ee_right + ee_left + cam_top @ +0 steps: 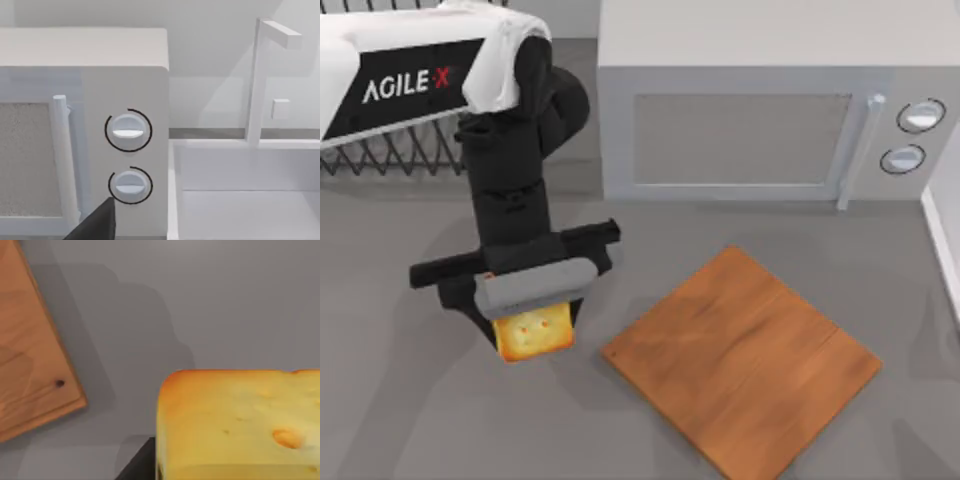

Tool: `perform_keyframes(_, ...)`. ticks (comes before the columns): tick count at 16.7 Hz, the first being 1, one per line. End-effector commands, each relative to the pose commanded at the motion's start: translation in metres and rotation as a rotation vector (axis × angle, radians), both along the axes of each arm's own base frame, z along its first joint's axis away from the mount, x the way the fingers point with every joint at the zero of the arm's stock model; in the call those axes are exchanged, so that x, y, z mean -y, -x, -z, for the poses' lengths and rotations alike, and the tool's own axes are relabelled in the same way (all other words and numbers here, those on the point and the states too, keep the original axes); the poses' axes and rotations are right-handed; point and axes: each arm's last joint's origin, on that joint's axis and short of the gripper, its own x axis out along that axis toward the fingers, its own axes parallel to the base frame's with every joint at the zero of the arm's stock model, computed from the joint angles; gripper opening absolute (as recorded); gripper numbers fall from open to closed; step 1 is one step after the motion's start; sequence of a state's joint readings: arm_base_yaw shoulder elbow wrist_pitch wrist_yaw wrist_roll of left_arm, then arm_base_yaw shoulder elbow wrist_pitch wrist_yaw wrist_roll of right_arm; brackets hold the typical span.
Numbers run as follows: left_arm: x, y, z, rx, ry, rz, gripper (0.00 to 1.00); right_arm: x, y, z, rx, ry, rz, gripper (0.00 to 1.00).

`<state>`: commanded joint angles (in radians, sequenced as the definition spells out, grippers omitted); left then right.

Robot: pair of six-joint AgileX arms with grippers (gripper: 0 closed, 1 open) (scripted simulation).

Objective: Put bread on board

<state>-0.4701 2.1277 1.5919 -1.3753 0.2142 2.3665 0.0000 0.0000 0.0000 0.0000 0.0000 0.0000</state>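
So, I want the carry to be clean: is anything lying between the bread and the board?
Nothing visible. The left gripper has the bread at the board's left; bare grey table separates them. The microwave stands behind, out of that path.

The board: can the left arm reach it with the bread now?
Probably yes. The left gripper holds the bread just left of the board, with bare table between.

Left end effector gripping bread, left of board
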Motion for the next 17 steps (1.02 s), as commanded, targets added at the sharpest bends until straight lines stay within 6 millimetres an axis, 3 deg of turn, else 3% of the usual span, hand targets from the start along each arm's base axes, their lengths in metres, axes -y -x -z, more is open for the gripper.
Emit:
perform_keyframes(5, 0.071, 0.025, 0.013, -0.031, 0.228, 0.739, 0.0, 0.0, 0.0, 0.0, 0.0, 0.0, 0.0, 1.0)
perform_keyframes(10, 0.135, 0.045, 0.003, 0.089, 0.381, 1.388, 0.0, 0.0, 0.0, 0.0, 0.0, 0.0, 0.0, 1.0)
perform_keyframes(14, 0.171, 0.055, -0.015, 0.236, 0.395, 1.755, 0.0, 0.0, 0.0, 0.0, 0.0, 0.0, 0.0, 1.0)
perform_keyframes(17, 0.185, 0.058, -0.026, 0.315, 0.374, 1.888, 0.0, 0.0, 0.0, 0.0, 0.0, 0.0, 0.0, 1.0)
